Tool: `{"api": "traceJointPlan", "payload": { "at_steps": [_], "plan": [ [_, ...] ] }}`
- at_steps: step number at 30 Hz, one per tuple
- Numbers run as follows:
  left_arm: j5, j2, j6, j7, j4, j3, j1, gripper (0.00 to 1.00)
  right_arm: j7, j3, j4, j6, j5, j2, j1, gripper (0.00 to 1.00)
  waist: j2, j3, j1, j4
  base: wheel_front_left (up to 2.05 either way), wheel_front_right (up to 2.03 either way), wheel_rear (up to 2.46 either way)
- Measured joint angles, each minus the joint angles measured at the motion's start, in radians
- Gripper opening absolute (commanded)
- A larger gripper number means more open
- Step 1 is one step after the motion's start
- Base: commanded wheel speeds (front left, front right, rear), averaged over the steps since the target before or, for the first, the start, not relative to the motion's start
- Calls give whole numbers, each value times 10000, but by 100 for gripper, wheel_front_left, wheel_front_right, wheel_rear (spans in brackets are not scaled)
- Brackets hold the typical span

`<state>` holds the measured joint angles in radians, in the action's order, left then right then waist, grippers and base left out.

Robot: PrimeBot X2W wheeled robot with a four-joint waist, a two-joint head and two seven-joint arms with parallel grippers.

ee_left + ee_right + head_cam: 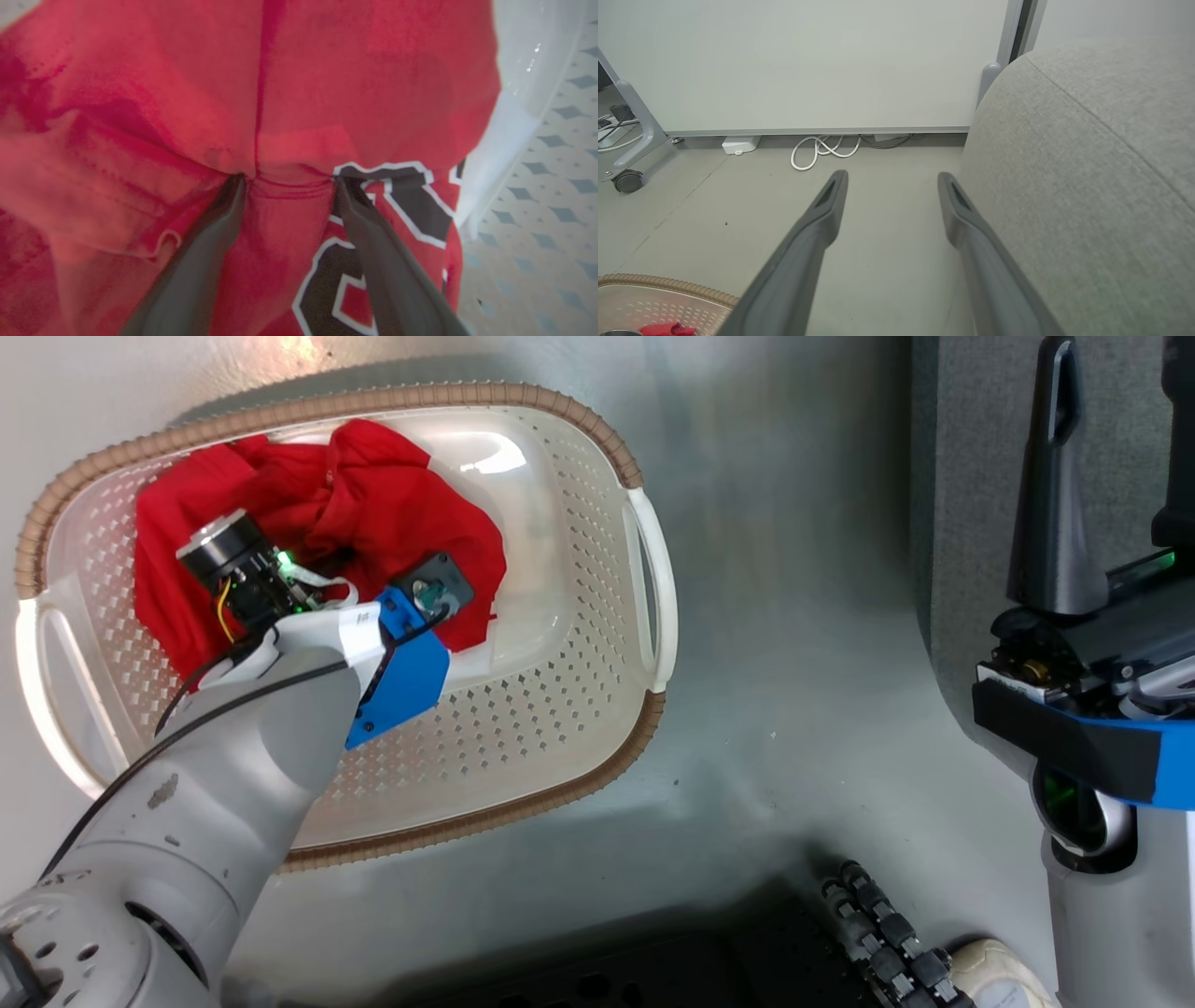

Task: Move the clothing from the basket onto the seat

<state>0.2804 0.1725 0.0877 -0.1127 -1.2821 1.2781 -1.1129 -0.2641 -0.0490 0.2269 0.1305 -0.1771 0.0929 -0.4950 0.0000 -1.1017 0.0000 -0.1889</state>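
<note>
1. Red clothing point(373, 495) lies bunched in the basket point(560, 709): soft, light and floppy, likely to trail.
2. Left hand point(288, 181) is spread, tips pressing into a fold; pinch that thick ridge.
3. Right hand point(892, 179) is spread and empty beside the seat point(1087, 186).

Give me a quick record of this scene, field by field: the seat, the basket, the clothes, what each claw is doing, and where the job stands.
seat: grey, no clothing on the part in view
basket: on the floor, to the left of the seat in the head view
clothing: red heap inside the basket, numerals visible in the left wrist view
left claw: open, tips pressed into the red fabric with a fold between them
right claw: open, empty, beside the seat
progress: clothing not yet on the seat
</note>
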Motion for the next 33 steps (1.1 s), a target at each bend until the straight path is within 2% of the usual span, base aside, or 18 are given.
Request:
{"api": "traceJointPlan", "payload": {
  "at_steps": [6, 8, 9, 16, 25, 33],
  "plan": [
    [146, -192, 59, -949, -2, -10, -300, 100, -2, 56, 203, 0, 29, -15, 16, 100, 1, -182, -8, -143, 0, 0, 0],
    [130, -286, 100, -1271, -8, -4, -402, 29, -2, 79, 276, 0, 63, -23, 28, 100, 1, -190, -8, -153, 0, 0, 0],
    [130, -332, 102, -1367, -12, -6, -440, 0, 0, 90, 303, 0, 73, -29, 32, 100, 1, -197, -7, -156, 0, 0, 0],
    [115, -600, 192, -1476, -56, -4, -566, 0, 0, 150, 337, 0, 98, -61, 18, 100, 0, -99, 1, -73, 0, 0, 0],
    [405, -917, 267, -121, -21, -59, 140, 0, 0, 280, 96, 0, 148, 4, 5, 100, 0, 653, 2, 201, 0, 0, 0],
    [1030, -1187, 142, 1231, 387, -393, 1034, 0, 0, 347, -497, 0, 194, 192, 86, 100, 0, 1888, 2, 616, 0, 0, 0]
  ]
}}
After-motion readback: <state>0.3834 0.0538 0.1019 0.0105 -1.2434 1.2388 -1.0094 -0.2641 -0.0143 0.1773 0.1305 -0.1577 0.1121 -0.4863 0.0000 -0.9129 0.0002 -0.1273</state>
